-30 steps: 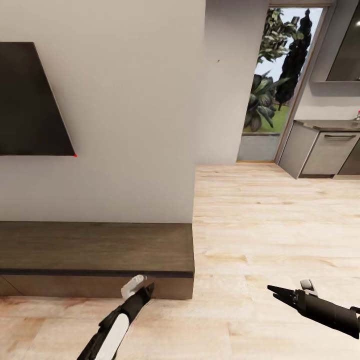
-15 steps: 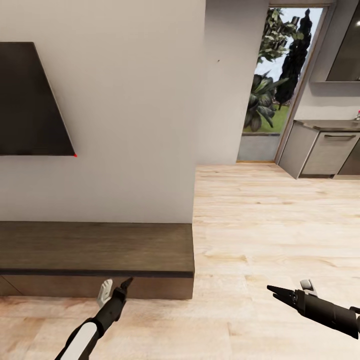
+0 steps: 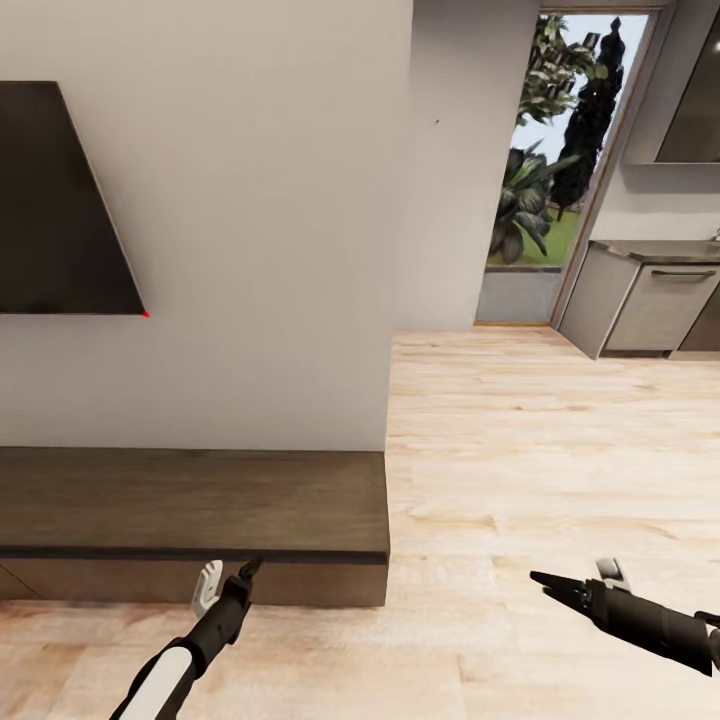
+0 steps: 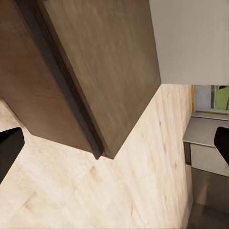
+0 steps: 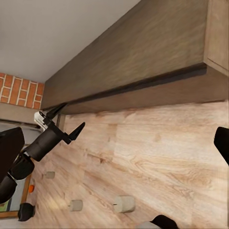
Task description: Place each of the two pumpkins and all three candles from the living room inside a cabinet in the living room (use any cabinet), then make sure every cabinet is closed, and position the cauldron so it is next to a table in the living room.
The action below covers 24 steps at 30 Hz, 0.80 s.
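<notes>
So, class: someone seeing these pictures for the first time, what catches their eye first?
The long dark-brown cabinet against the white wall, drawers shut, with a black screen hanging above it. The left gripper hovers open at its front edge, while the right gripper hangs over bare wooden floor.

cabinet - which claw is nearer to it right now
Left. The left claw is open, right at the front face of the cabinet, just below its top edge. The right claw, also open, hangs over the bare wood floor, well off past the cabinet's end.
</notes>
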{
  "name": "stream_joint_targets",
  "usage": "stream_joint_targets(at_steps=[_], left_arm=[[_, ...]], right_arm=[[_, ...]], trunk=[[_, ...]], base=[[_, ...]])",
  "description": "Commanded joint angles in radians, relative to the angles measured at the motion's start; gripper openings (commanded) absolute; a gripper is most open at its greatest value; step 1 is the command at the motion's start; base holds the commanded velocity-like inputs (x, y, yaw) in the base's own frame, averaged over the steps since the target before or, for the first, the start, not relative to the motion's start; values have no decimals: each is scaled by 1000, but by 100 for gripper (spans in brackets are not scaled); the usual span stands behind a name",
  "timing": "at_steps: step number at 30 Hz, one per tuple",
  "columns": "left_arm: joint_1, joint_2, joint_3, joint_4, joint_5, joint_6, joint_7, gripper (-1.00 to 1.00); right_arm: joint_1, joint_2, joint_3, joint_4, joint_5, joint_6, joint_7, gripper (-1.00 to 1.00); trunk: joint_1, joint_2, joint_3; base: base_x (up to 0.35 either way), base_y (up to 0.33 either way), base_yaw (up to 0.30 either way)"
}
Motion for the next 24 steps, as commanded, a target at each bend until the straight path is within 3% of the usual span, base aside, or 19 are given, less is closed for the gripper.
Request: stream_joint_targets(at_steps=[1,6,15,24], left_arm=[[0,0,2,0,11,6,-1,100],[0,0,2,-1,12,5,-1,100],[-1,0,3,0,12,5,-2,100],[0,-1,3,0,13,5,-3,100]], right_arm=[[-1,0,6,-1,1,5,-6,100],[-1,1,20,-4,3,5,-21,100],[0,4,95,-42,3,4,-26,100],[-1,11,107,-46,3,4,-25,100]], trunk=[[0,0,-1],[0,0,-1],[0,0,-1],[34,-63,-29]], base=[[5,0,0],[2,0,0],[0,0,0],[0,0,0]])
